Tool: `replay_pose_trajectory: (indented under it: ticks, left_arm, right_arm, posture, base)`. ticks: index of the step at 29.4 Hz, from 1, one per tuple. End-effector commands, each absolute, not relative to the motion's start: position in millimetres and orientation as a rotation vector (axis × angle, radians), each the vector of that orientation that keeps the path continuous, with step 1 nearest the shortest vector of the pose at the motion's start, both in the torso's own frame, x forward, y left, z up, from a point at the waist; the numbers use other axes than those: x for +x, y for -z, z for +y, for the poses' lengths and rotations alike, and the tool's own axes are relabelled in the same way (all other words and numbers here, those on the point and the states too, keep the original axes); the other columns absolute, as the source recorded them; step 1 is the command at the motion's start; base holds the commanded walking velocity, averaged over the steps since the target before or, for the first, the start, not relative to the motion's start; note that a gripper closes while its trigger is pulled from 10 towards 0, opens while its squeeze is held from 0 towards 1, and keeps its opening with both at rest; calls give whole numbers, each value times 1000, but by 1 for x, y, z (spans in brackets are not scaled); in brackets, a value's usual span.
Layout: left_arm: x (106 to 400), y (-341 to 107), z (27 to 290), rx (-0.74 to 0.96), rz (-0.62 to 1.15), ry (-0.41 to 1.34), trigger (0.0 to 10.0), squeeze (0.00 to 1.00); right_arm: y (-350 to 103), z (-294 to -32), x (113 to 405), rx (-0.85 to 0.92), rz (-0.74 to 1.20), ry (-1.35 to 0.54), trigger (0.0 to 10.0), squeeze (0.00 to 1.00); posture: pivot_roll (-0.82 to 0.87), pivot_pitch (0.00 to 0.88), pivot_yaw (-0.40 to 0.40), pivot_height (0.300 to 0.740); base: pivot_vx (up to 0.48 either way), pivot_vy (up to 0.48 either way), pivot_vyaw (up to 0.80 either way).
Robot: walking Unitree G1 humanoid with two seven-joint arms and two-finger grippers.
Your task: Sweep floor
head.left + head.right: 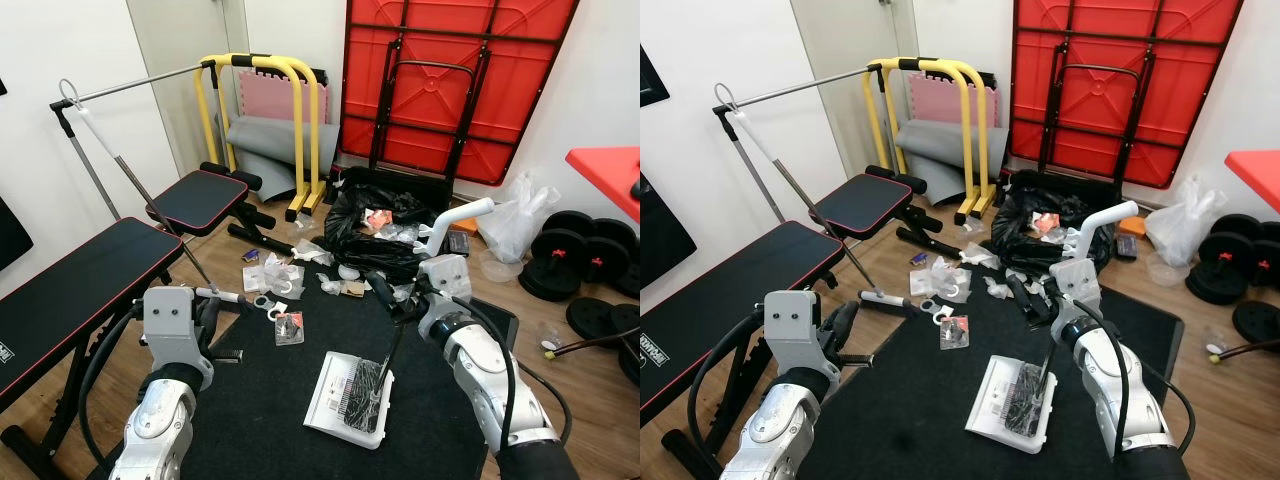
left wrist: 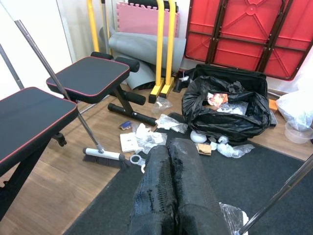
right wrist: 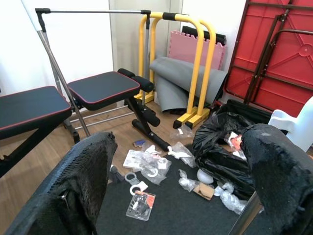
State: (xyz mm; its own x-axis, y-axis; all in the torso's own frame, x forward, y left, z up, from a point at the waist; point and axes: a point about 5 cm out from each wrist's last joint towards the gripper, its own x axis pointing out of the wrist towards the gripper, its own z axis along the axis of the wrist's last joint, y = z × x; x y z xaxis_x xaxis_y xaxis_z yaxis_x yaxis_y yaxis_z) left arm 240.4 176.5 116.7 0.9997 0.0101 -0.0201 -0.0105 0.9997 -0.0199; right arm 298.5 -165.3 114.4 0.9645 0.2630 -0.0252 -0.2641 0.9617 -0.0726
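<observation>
Pointing the left end effector (image 2: 168, 147) forward, fingers clenched together on nothing, toward the broom head (image 2: 102, 155) just ahead on the wooden floor (image 2: 73, 196). Broom handle (image 1: 150, 205) slanting up and away from there to lean on the metal rack (image 1: 130, 85); parked rather than in use, and not yet grasped. Probably lined up this way for a reach to the handle, though needing the fingers released first.

Holding the right end effector (image 3: 181, 137) released, fingers spread wide, with the thin pole (image 3: 249, 210) of the dustpan (image 1: 345, 395) passing close beside one finger and not gripped. Pan lying flat on the black mat (image 1: 260, 420) below and near that end effector, its white grip (image 1: 465, 213) above; likely kept there to receive the sweepings.

Farther out, ahead of both: loose wrappers and scraps (image 1: 282, 278) scattered across the mat's far edge and the floor, between broom head and black rubbish bag (image 1: 375, 230), the bag slumped open beyond. Off past the left end effector, a padded bench (image 1: 70, 280), crowding the broom's side.
</observation>
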Motion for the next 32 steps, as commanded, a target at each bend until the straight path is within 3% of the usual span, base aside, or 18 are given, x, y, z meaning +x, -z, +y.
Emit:
replay_pose_trajectory:
  ticks: [1,9,13,19,26,32]
  left_arm:
    - [239,-116,179,-16,20,11,10000,0]
    - [239,-118,177,-21,5,25,10000,0]
    - [240,-118,176,-22,3,30,10000,0]
    - [241,-119,176,-22,0,35,10000,0]
    - [242,-119,176,-22,-3,42,10000,0]
    - [242,-119,176,-20,-5,47,10000,0]
  right_arm:
    - [-115,-164,300,-82,24,-281,10000,0]
    - [-116,-160,299,-81,17,-327,10000,0]
    - [-116,-158,299,-76,28,-359,10000,0]
    - [-116,-155,297,-113,19,-384,10000,0]
    - [-118,-154,297,-98,4,-406,10000,0]
    - [-118,-151,296,-103,3,-430,10000,0]
  posture:
    - [-65,0,-35,740]
    - [-71,0,-36,740]
    - [-73,0,-33,740]
    - [-75,0,-33,740]
    - [-77,0,-31,740]
    - [-78,0,-28,740]
  base:
    - [0,0,0]
    - [0,0,397]
    - [241,0,0]
    - [242,0,800]
    - [253,0,0]
    - [287,0,667]
